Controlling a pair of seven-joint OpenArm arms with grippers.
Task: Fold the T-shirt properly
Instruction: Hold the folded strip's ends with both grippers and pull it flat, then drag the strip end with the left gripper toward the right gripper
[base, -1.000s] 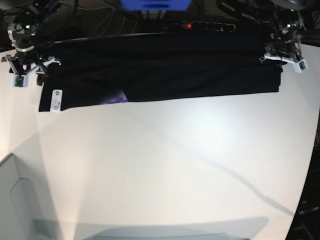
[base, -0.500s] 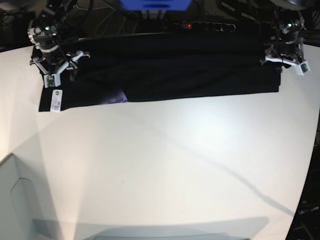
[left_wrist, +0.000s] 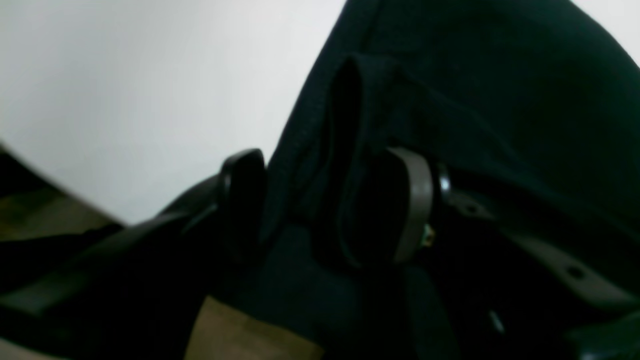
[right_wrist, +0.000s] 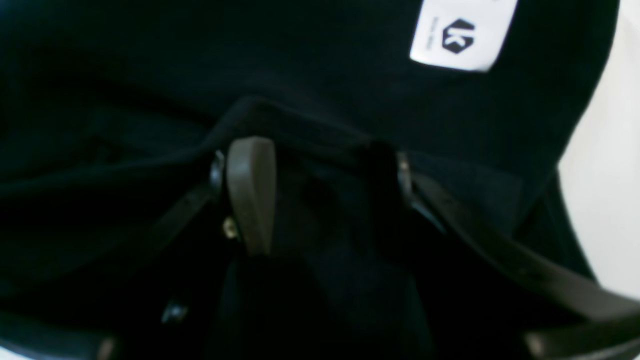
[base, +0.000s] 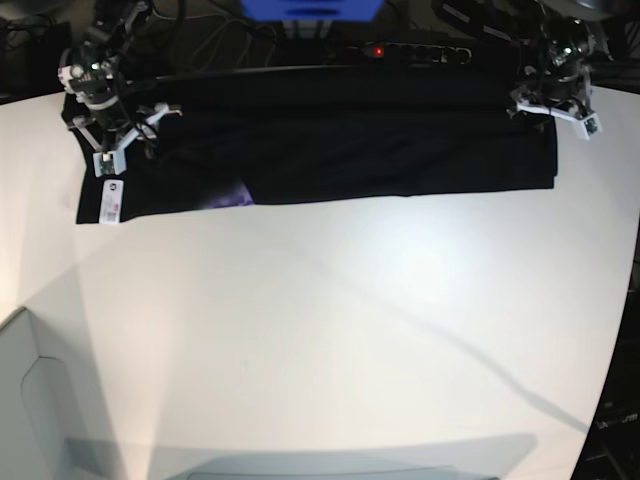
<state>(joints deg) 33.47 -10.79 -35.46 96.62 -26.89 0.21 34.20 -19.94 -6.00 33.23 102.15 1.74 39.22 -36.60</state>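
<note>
The T-shirt (base: 330, 140) lies as a long black band across the far side of the white table (base: 330, 330). A purple patch of print (base: 232, 195) shows at its near edge, beside a white label (base: 112, 200) (right_wrist: 462, 32). My right gripper (base: 118, 140) (right_wrist: 316, 150) stands open over the shirt's left end. Its fingers (right_wrist: 250, 195) are above the cloth, with a fabric ridge running across at their tips. My left gripper (base: 552, 100) (left_wrist: 327, 170) is at the shirt's right end. Its jaws are apart, and a loose upright fold of the T-shirt (left_wrist: 500, 85) stands between them.
A power strip (base: 400, 50) with a red light, a blue object (base: 310, 8) and cables lie behind the shirt at the table's far edge. A pale grey box shape (base: 40, 420) sits at the near left corner. The table's curved right edge (base: 622, 330) drops off to dark floor.
My right gripper has swung in from beyond the shirt's left edge to over its left end. My left gripper's jaws have spread apart and it has shifted slightly toward the far edge.
</note>
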